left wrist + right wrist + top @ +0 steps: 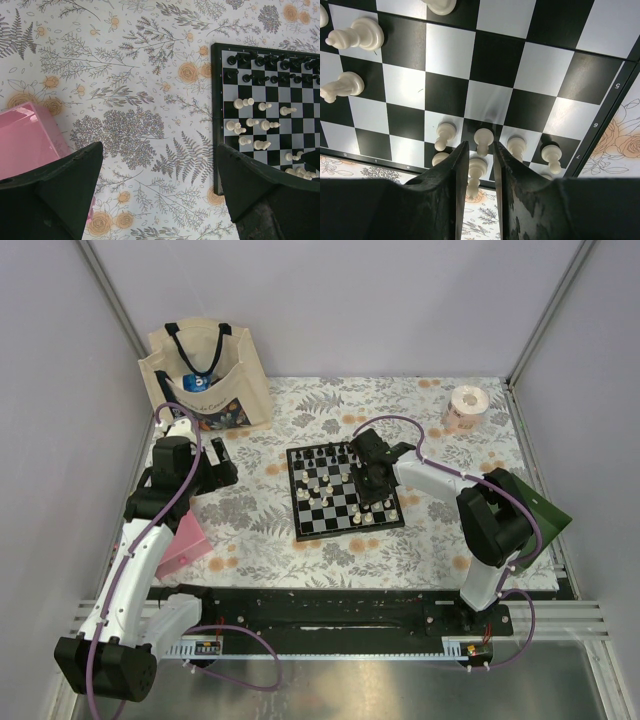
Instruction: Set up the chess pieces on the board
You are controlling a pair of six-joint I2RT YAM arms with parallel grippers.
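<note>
The board [297, 502] lies mid-table on the flowered cloth. Black pieces [330, 454] stand along its far rows. White pieces [318, 485] lie scattered in the middle and several stand in rows near its front right [516, 146]. My right gripper [481, 150] is low over the board's front right part. Its jaws are slightly apart around a short white pawn [476, 170] that stands just behind the edge row. My left gripper [160, 185] is wide open and empty over the cloth, left of the board [216, 115].
A pink box [185, 540] sits by the left arm and shows under the left finger [27, 135]. A tote bag [205, 375] stands at the far left, a tape roll [465, 405] at the far right, and a dark green object [545, 515] by the right arm.
</note>
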